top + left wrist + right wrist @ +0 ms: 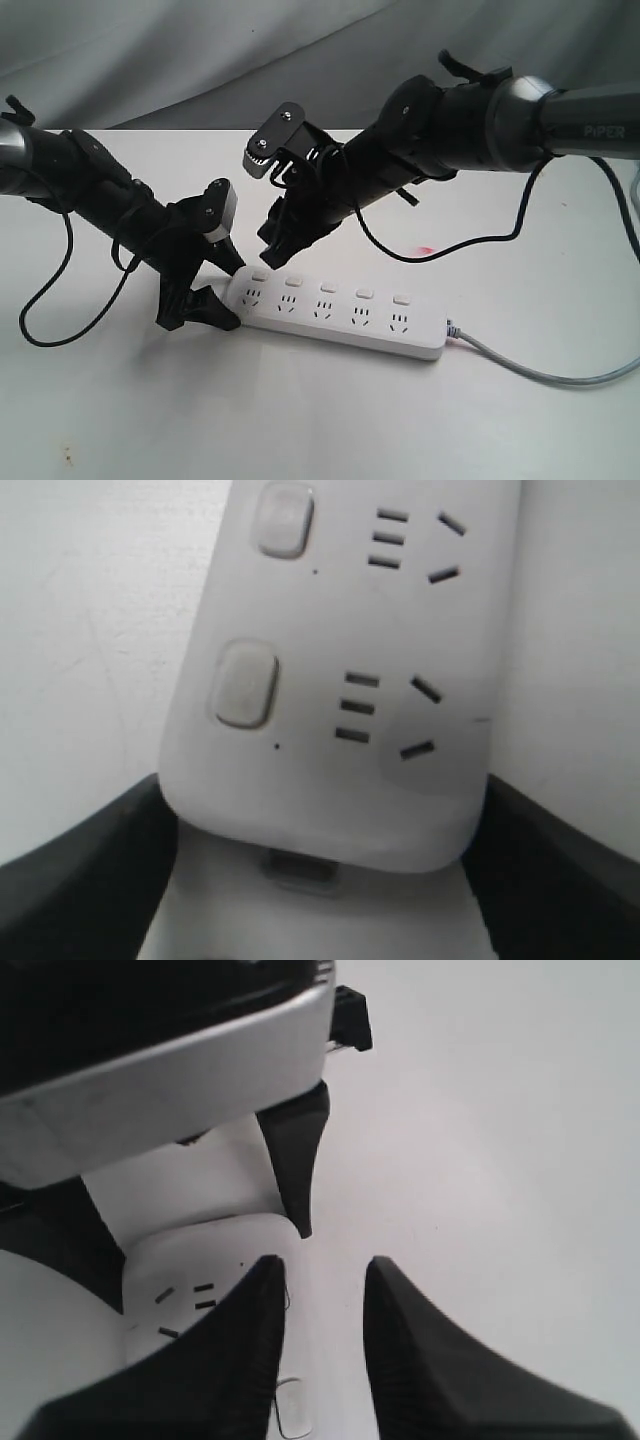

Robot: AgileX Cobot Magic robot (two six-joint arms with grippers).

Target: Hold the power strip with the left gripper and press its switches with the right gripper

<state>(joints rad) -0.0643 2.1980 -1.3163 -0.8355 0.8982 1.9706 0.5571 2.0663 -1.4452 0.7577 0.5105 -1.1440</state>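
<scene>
The long white power strip (340, 318) lies on the white table, its grey cord (540, 372) running off to the right. My left gripper (225, 287) is shut on the strip's left end; in the left wrist view its black fingers (80, 870) press both sides of the power strip (400, 780). A row of small square switches (328, 287) runs along the strip's far edge, and two switches (245, 683) show up close. My right gripper (278, 255) hovers just above the leftmost switches, its jaws a little apart and empty. One switch (295, 1410) shows between its fingertips (270, 1270).
A grey cloth backdrop (200, 50) hangs behind the table. Black cables (45, 330) loop off both arms onto the tabletop (300, 430). A small red spot (425, 250) marks the table behind the strip. The left arm's camera housing (170, 1070) sits close to my right gripper.
</scene>
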